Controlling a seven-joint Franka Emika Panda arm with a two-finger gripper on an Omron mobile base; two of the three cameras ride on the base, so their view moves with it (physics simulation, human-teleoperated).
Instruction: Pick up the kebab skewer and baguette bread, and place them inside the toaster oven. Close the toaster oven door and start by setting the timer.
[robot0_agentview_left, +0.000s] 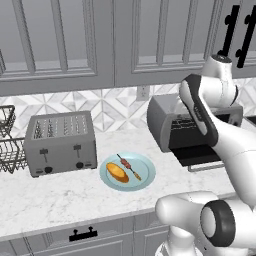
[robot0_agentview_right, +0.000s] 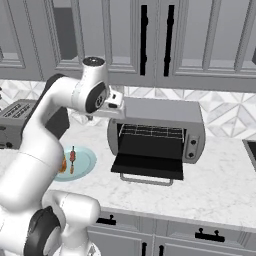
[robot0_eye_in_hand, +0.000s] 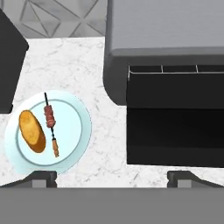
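I have the gripper (robot0_eye_in_hand: 112, 178) high above the counter (robot0_eye_in_hand: 98, 131), jaws fully apart and holding nothing. In the hand view the pale blue plate (robot0_eye_in_hand: 74, 113) lies up and to the left of the fingertips, with the open toaster oven (robot0_eye_in_hand: 166, 26) to the right.

On the plate I count one kebab skewer (robot0_eye_in_hand: 50, 124) and one baguette bread (robot0_eye_in_hand: 32, 131), side by side and just apart, the skewer being the nearer to the oven. Their long axes run roughly parallel, top to bottom in the hand view with a slight lean.

One toaster oven door (robot0_agentview_right: 148, 165) hangs folded down, wire rack (robot0_agentview_right: 151, 131) exposed. One four-slot toaster (robot0_agentview_left: 60, 142) stands left of the plate.

My judgement: the first pick requires travel left and down toward the plate.
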